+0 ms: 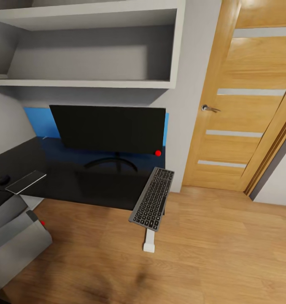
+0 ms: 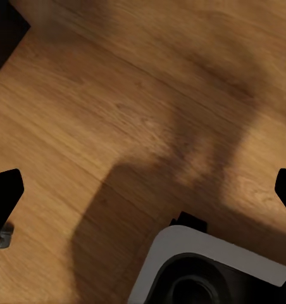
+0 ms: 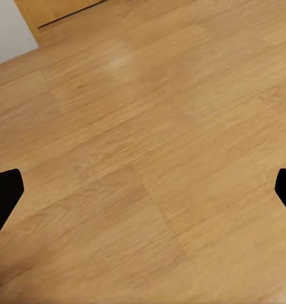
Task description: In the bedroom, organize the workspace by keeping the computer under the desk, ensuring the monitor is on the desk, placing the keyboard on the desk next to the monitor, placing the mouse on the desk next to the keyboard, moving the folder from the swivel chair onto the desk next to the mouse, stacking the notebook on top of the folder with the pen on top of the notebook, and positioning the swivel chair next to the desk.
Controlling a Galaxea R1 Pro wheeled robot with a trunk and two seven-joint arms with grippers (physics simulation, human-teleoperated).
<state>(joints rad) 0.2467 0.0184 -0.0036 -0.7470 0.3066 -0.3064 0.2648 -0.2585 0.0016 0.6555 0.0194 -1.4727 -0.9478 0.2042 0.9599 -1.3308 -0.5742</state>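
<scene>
No writing is legible anywhere. The monitor (image 1: 107,128) stands at the desk's (image 1: 75,181) back edge; the keyboard (image 1: 152,197) overhangs its front right corner, tilted. The notebook (image 1: 26,181) lies near the left edge. Both grippers (image 2: 143,193) (image 3: 143,190) hover spread wide over wooden floor (image 3: 149,126), holding nothing, well apart from the desk things.

Wood plank floor (image 3: 149,158) below. Right gripper (image 3: 143,193) fingertips (image 3: 4,196) spread wide apart, nothing between. White wall base (image 3: 10,28) and wooden door edge (image 3: 54,9) at one corner.
</scene>
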